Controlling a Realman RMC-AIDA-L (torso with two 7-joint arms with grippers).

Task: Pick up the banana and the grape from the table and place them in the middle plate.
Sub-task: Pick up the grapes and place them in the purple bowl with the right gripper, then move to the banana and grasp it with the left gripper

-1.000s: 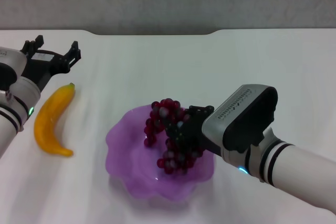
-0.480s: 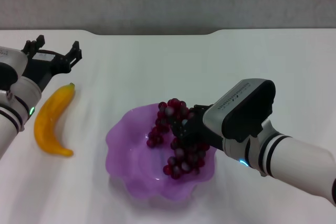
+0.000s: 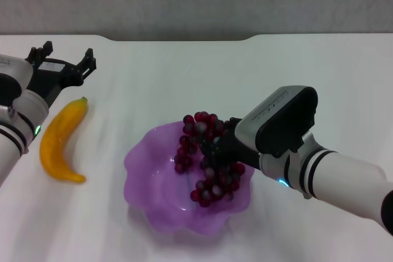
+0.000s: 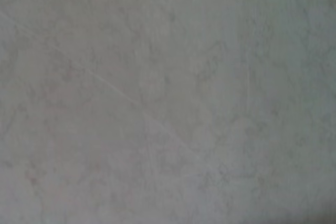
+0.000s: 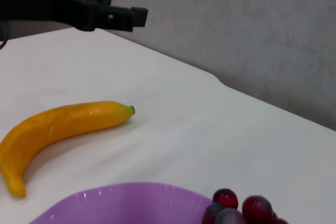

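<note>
The grape bunch point(image 3: 209, 157), dark red-purple, hangs from my right gripper point(image 3: 216, 150), which is shut on its top. The bunch's lower end reaches into the purple wavy-rimmed plate point(image 3: 147, 170) in the middle of the white table point(image 3: 184, 78). The right wrist view shows a few grapes point(image 5: 236, 208) and the plate's rim point(image 5: 126, 200). The yellow-orange banana point(image 3: 58, 139) lies on the table left of the plate; it also shows in the right wrist view point(image 5: 63, 124). My left gripper point(image 3: 64, 61) is open above the table, just beyond the banana's far tip.
The table's notched far edge point(image 3: 178, 39) meets a grey wall. My left gripper shows far off in the right wrist view point(image 5: 89, 11). The left wrist view shows only a blurred pale surface.
My right gripper has carried the grape bunch slightly right and lower, deeper into the plate. The left arm and the banana have not moved.
</note>
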